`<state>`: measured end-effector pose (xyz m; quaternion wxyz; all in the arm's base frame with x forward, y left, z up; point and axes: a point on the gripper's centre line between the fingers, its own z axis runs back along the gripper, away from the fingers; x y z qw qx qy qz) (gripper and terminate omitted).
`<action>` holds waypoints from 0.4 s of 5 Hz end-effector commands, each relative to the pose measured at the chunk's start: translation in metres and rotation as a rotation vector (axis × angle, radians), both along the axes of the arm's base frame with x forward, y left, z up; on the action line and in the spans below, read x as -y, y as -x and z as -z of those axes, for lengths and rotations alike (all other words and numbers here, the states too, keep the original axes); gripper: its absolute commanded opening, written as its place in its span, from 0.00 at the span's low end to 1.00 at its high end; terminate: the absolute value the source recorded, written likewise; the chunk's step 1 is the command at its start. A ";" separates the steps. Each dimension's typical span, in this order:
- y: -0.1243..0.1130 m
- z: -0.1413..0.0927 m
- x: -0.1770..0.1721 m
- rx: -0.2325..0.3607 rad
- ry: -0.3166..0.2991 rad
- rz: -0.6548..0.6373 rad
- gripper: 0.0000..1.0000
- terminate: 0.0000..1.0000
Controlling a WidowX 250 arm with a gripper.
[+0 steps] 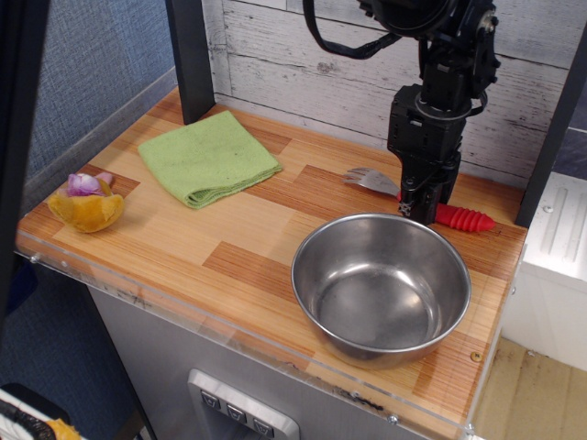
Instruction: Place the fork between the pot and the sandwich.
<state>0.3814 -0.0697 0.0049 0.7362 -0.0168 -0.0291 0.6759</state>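
The fork lies on the wooden counter behind the pot, with grey tines to the left and a red ribbed handle to the right. My gripper points straight down onto the fork's middle and hides it. Its fingers are seen edge-on, so I cannot tell whether the jaws are open or shut. The fork still rests on the counter. The pot, a large shiny steel bowl, stands empty just in front of the gripper. The sandwich, an orange lump with purple and pink bits, sits at the far left front.
A folded green cloth lies at the back left. A dark post stands at the back left corner. A clear plastic lip runs along the counter's front edge. Bare wood lies between the pot and the sandwich.
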 end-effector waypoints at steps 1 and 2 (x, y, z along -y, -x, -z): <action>0.003 -0.015 0.006 0.034 -0.010 0.038 0.00 0.00; 0.001 -0.026 0.010 0.051 0.001 0.044 0.00 0.00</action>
